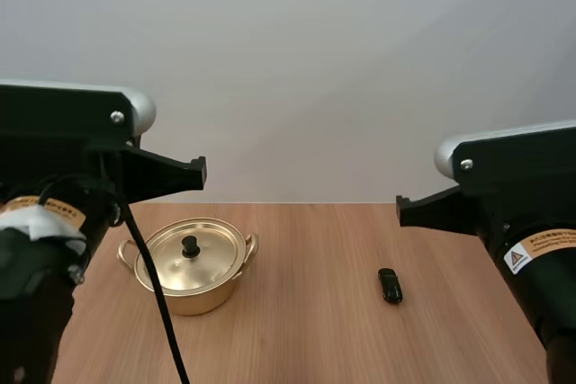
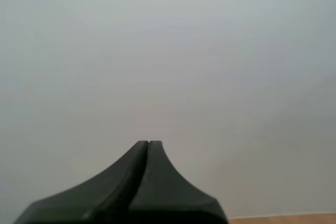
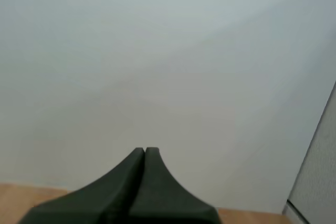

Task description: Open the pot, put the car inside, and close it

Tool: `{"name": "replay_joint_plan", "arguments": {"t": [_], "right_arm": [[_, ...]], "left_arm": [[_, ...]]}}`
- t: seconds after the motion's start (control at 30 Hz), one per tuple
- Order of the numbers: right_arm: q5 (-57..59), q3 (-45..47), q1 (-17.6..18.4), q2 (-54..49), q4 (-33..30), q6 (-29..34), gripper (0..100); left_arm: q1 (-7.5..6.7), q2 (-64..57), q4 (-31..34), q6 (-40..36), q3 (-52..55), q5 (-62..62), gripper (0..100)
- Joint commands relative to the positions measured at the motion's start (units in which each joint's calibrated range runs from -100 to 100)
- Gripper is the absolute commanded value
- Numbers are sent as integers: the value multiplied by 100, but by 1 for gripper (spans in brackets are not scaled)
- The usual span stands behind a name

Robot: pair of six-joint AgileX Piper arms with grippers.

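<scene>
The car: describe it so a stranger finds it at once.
Start at the wooden table in the high view, with the gold pot on its left half. The car lies alone on bare wood to the pot's right: small, black, low, unlike the shiny lidded pot.

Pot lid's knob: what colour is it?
Black round knob on the shiny gold metal lid; high view shows it best.

Left gripper (image 2: 148, 142), fingers (image 2: 160, 177) together as one dark wedge, a strip of wooden table (image 2: 294, 220) just beyond.
</scene>
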Motion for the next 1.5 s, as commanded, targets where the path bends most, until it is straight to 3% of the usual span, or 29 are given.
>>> {"name": "replay_joint_plan", "arguments": {"t": [0.0,0.2,0.47,0.8,1.0,1.07,1.1,1.2,1.23,1.27,1.47], "right_arm": [[968,2,-2,0,305,-527,0],[1640,2,-9,-11,697,-710,0],[1640,2,-9,-11,697,-710,0],[1640,15,-9,-11,697,-710,0],[1640,15,-9,-11,697,-710,0],[1640,15,-9,-11,697,-710,0],[1640,15,-9,-11,697,-710,0],[1640,15,-9,-11,697,-710,0],[1640,15,-9,-11,697,-710,0],[1640,15,-9,-11,697,-710,0],[1640,15,-9,-11,697,-710,0]], "left_arm": [[58,894,-191,764,-368,577,0],[240,2595,-977,1710,-1613,2477,0],[240,4897,-1439,2180,-3139,5571,0],[240,5762,-890,2203,-3293,5362,0],[240,5878,-892,2373,-3293,5019,1],[240,5937,-910,2397,-3293,5086,13],[240,5981,-910,2397,-3293,5109,23],[240,6177,-910,2366,-3293,5390,70],[240,6267,-910,2318,-3293,5499,90],[240,6372,-910,2297,-3293,5634,100],[240,6999,-834,2330,-3293,6406,100]]}}
